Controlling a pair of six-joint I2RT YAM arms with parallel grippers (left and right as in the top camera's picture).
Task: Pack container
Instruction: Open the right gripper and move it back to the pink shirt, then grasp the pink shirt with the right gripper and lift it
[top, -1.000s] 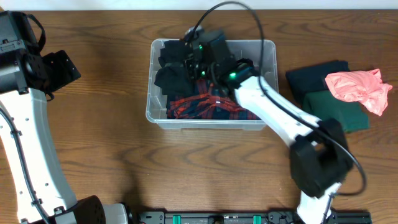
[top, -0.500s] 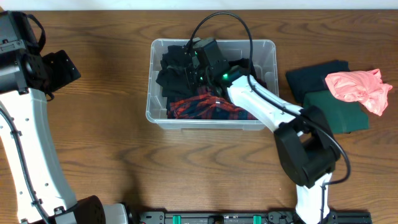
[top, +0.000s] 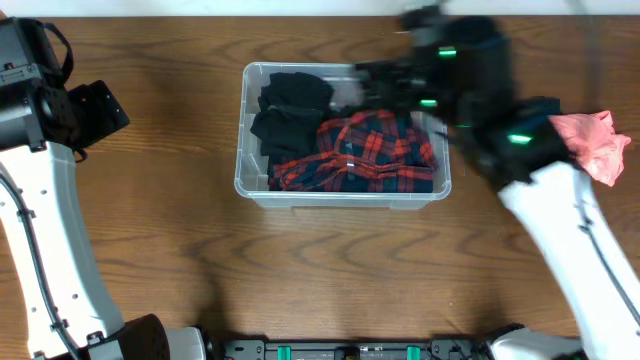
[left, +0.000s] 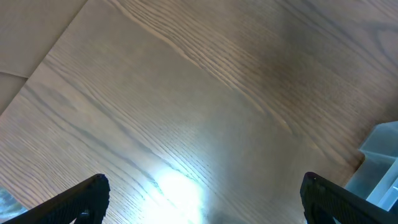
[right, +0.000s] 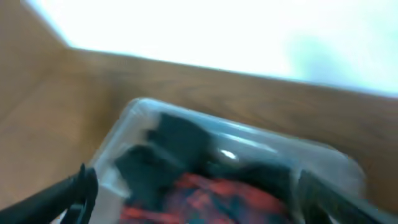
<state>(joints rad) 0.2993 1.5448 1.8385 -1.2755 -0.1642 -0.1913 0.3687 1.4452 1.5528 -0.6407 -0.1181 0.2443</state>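
Observation:
The clear plastic container (top: 242, 150) stands at the table's middle back, holding black garments (top: 290, 108) on its left and a red plaid shirt (top: 372, 150) spread across the rest. In the right wrist view the container (right: 134, 115) is blurred, with the plaid shirt (right: 217, 193) in it. My right gripper (top: 388, 82) hangs blurred above the container's back right corner. It is open (right: 205, 202) and holds nothing. My left gripper (top: 98, 108) hovers far left, open (left: 208, 196) over bare wood. A container corner (left: 380, 163) shows at that view's right edge.
A pink cloth (top: 598, 142) lies at the right on dark folded garments (top: 535, 108), which my right arm partly hides. The table's back edge runs just behind the container.
My right gripper was shut low among the clothes in the container. It has opened and swung up and to the back right. The plaid shirt now lies uncovered. The left arm has not moved.

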